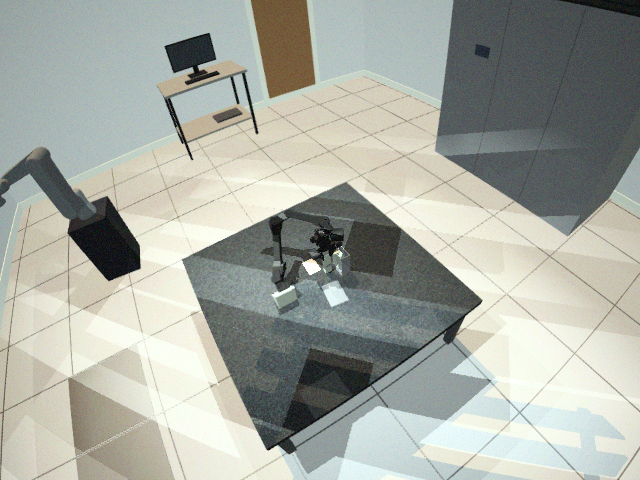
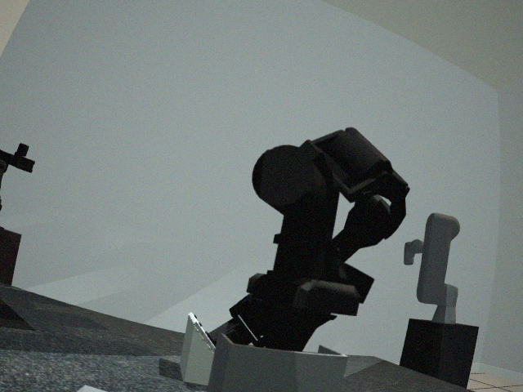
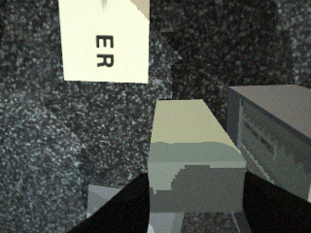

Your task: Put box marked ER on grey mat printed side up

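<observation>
ER lettering faces up; an unread box is gripped

I see a dark speckled surface (image 1: 408, 304) on a tiled floor (image 1: 403, 116), with a monitor desk (image 1: 231, 67) beyond. A cream panel (image 1: 311, 266) (image 3: 107, 29) shows ER upward, its letters sideways in my wrist view. My end effector (image 1: 328, 254) (image 2: 261, 339) (image 3: 193, 181) is part-open, clamped on a pale box (image 3: 182, 126) whose long axis points away; I can't tell whether either is the ER box.
</observation>
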Robot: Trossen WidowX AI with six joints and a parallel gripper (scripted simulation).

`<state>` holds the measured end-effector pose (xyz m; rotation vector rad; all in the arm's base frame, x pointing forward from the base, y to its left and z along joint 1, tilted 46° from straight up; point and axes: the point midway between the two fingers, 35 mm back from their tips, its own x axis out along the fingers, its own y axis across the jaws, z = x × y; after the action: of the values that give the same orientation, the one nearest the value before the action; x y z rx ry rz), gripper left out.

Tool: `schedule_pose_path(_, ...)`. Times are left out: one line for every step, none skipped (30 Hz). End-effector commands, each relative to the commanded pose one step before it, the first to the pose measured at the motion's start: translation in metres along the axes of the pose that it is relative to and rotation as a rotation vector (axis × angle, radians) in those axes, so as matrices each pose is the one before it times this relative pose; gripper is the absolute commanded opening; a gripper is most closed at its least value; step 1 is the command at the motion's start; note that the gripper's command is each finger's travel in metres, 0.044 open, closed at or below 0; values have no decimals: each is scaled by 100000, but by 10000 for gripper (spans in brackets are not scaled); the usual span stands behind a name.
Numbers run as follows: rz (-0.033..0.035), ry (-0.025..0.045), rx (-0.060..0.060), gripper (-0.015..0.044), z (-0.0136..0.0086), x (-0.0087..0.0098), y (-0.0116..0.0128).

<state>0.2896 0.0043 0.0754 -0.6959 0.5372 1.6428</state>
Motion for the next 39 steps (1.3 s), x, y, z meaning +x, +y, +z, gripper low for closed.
schedule_pose_path(66,-28,-15,159,5,-4,8)
schedule_pose_path(0,0,0,159,0,0,0)
schedule_pose_path(0,0,0,159,0,0,0)
schedule_pose_path(0,-6,2,159,-1,-28,-1)
schedule_pose_path(-1,-18,7,159,-3,-83,-2)
schedule_pose_path(-2,-31,12,159,-5,-138,-3)
schedule_pose_path(-2,-39,14,159,-5,-166,-3)
schedule_pose_path(-2,-40,13,159,-5,-166,-2)
schedule_pose_path(-2,-41,13,159,-4,-166,-1)
schedule_pose_path(-3,-42,13,159,-4,-166,0)
schedule_pose_path(-3,-43,13,159,-3,-166,1)
schedule_pose_path(-3,-45,12,159,-3,-166,2)
schedule_pose_path(-2,-38,10,159,-2,-139,2)
schedule_pose_path(-2,-23,6,159,-1,-83,2)
schedule_pose_path(-334,-222,214,159,28,350,-32)
schedule_pose_path(-3,41,205,159,-124,-14,34)
schedule_pose_path(-5,67,341,159,-206,-23,57)
schedule_pose_path(-5,78,413,159,-250,-27,71)
schedule_pose_path(-4,75,412,159,-249,-27,72)
schedule_pose_path(-3,72,411,159,-249,-26,73)
schedule_pose_path(-2,68,411,159,-248,-25,74)
schedule_pose_path(-1,65,410,159,-248,-25,75)
schedule_pose_path(0,62,409,159,-247,-24,76)
schedule_pose_path(1,59,409,159,-247,-23,77)
schedule_pose_path(2,56,408,159,-246,-23,78)
schedule_pose_path(2,53,407,159,-246,-22,79)
schedule_pose_path(3,50,407,159,-245,-21,80)
schedule_pose_path(4,47,406,159,-244,-20,81)
schedule_pose_path(5,43,405,159,-244,-20,82)
schedule_pose_path(6,40,404,159,-243,-19,83)
schedule_pose_path(6,37,404,159,-243,-18,84)
schedule_pose_path(7,34,403,159,-242,-18,85)
schedule_pose_path(8,31,402,159,-241,-17,85)
schedule_pose_path(9,28,401,159,-241,-16,86)
schedule_pose_path(9,25,400,159,-240,-15,87)
schedule_pose_path(10,21,399,159,-239,-15,88)
schedule_pose_path(11,18,398,159,-239,-14,89)
schedule_pose_path(11,15,398,159,-238,-13,90)
schedule_pose_path(12,12,397,159,-237,-12,91)
